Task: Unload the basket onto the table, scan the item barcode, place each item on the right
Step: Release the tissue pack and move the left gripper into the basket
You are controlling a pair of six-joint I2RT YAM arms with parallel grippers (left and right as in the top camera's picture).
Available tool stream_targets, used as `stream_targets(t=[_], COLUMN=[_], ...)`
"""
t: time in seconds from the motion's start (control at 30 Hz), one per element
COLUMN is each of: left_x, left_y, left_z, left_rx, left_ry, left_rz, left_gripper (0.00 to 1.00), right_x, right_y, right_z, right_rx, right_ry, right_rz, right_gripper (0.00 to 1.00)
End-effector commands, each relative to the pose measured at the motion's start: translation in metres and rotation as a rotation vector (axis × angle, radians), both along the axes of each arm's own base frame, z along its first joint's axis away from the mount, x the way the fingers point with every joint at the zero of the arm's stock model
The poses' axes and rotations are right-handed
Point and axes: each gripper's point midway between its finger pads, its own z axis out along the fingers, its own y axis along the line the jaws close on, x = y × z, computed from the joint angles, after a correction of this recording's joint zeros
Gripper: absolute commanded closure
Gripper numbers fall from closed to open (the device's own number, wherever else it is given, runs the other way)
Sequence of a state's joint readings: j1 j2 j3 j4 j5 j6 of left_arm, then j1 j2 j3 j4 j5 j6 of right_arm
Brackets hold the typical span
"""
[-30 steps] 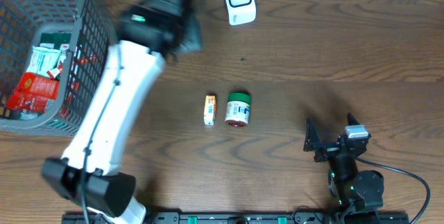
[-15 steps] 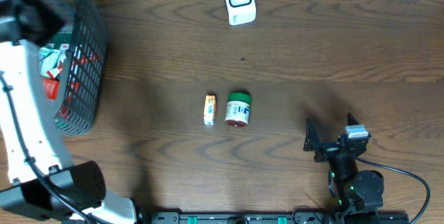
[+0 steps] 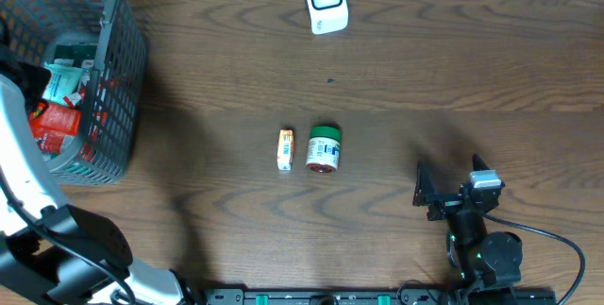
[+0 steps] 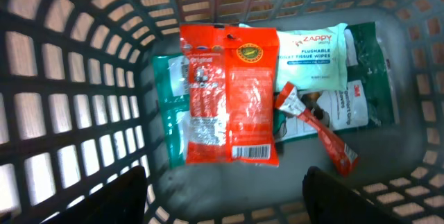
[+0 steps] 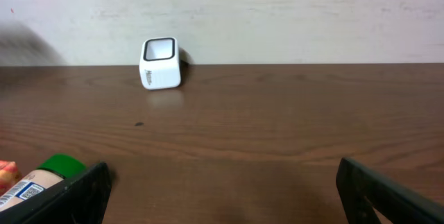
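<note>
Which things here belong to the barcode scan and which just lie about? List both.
Job: white scanner; basket; red packet and wipes pack in it; left hand, open above them.
Lying about, as it looks: green-capped bottle; small orange box; right hand, open, parked.

Grey plastic basket (image 3: 127, 69), glossy red foil packet (image 4: 229, 92), dark wood-grain table (image 3: 453, 69), smooth white plastic scanner (image 3: 325, 1)

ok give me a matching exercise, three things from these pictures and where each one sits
Things:
1. scanner
2. red packet
3. green-capped bottle

Places:
a. inside the basket
b. middle of the table
c. far edge of the table

Pairs: 1-c, 2-a, 3-b
</note>
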State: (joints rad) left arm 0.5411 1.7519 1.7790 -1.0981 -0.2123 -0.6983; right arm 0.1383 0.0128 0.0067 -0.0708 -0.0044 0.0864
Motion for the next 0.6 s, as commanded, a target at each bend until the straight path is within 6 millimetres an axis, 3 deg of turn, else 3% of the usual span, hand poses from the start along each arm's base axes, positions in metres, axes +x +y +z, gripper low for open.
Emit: stream_targets(t=[0.0,0.57], left_x=[0.003,0.019], left_y=[0.004,0.017], left_z=[-0.019,-0.091], left_rx=[-0.013,-0.080], left_ry=[0.023,0.137], left_rz=[0.023,0.029], left_gripper=[0.28,0.27], right_x=[0.000,0.000], right_y=[-0.002,-0.002], right_z=[-0.001,-0.001], right_rx=[-0.013,-0.013], right_ry=[0.002,0.002], right_rz=[-0.006,-0.006], right_gripper=[0.01,0.01])
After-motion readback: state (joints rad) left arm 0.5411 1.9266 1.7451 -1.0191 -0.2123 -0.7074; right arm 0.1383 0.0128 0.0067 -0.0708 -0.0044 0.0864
